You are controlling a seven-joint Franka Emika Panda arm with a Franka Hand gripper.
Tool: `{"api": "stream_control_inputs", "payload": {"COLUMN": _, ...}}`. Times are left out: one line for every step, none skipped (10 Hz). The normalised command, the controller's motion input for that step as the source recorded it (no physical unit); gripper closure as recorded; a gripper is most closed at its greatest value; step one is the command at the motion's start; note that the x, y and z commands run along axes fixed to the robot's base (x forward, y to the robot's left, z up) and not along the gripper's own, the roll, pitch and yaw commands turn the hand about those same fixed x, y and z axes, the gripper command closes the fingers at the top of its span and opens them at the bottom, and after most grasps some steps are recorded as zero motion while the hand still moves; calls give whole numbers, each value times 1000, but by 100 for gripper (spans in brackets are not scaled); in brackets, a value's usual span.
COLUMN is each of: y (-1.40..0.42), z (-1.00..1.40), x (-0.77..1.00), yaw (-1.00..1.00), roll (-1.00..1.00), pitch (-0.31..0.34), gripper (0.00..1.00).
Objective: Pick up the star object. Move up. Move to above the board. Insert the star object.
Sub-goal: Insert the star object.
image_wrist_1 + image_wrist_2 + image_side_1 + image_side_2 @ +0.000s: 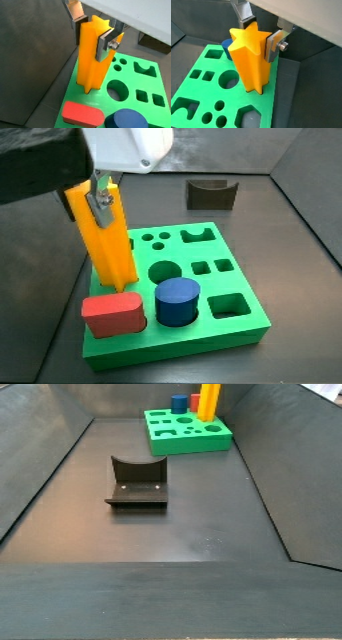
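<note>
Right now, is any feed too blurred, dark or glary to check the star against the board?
Both wrist views are sharp: the star object stands between the gripper fingers, on the board. A side view is soft but evenly lit, board readable. The far side view shows them small, top cropped.

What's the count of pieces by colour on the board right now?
Orange-yellow: 1, the star object, upright between the gripper fingers, base at the board.
Red: 1, the red block.
Blue: 1, the blue cylinder.
Total: 3.
</note>
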Motion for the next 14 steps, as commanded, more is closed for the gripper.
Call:
{"api": "stream_control_inputs", "payload": {"y": 0, "z": 0, "x": 0, "yaw": 0, "roll": 51, "pitch": 0, "gripper": 100}}
{"api": "stream_control_inputs", "payload": {"y": 71, "z": 0, "x": -74, "yaw": 0, "roll": -34, "pitch": -30, "gripper": 100}}
{"api": "stream_control_inputs", "payload": {"y": -11, "z": -511, "x": -326, "yaw": 57, "roll": 247, "pitch": -196, "gripper": 100}}
{"api": "stream_control_inputs", "payload": {"y": -140, "z": -129, "x": -34, "yaw": 3, "roll": 500, "pitch": -3, "gripper": 100}}
{"api": "stream_control_inputs", "payload": {"y": -140, "z": 0, "x": -43, "yaw": 40, "roll": 500, "pitch": 0, "gripper": 100}}
{"api": "stream_control_inputs", "payload": {"y": -157, "z": 0, "x": -31, "yaw": 0, "roll": 500, "pitch": 0, "gripper": 100}}
{"api": "stream_control_inputs", "payload": {"y": -186, "z": 0, "x": 0, "yaw": 0, "roll": 500, "pitch": 0, "gripper": 100}}
{"api": "stream_control_inputs", "payload": {"y": -209, "z": 0, "x": -77, "yaw": -29, "roll": 500, "pitch": 94, "gripper": 100}}
{"api": "stream_control_inputs", "payload": {"y": -237, "z": -86, "x": 0, "yaw": -414, "roll": 321, "pitch": 323, "gripper": 100}}
{"api": "stream_control_inputs", "payload": {"y": -186, "z": -563, "x": 331, "yaw": -300, "roll": 69, "pitch": 269, "gripper": 100}}
{"api": "stream_control_inputs", "payload": {"y": 0, "z": -214, "x": -17, "yaw": -137, "roll": -29, "pitch": -201, "gripper": 100}}
{"api": "stream_control_inputs", "payload": {"y": 20, "z": -283, "x": -260, "yaw": 6, "roll": 0, "pitch": 30, "gripper": 100}}
{"api": "stream_control_inputs", "payload": {"y": 140, "z": -189, "x": -334, "yaw": 351, "roll": 44, "pitch": 380, "gripper": 100}}
{"api": "stream_control_inputs", "payload": {"y": 69, "z": 17, "x": -46, "yaw": 440, "roll": 41, "pitch": 500, "gripper": 100}}
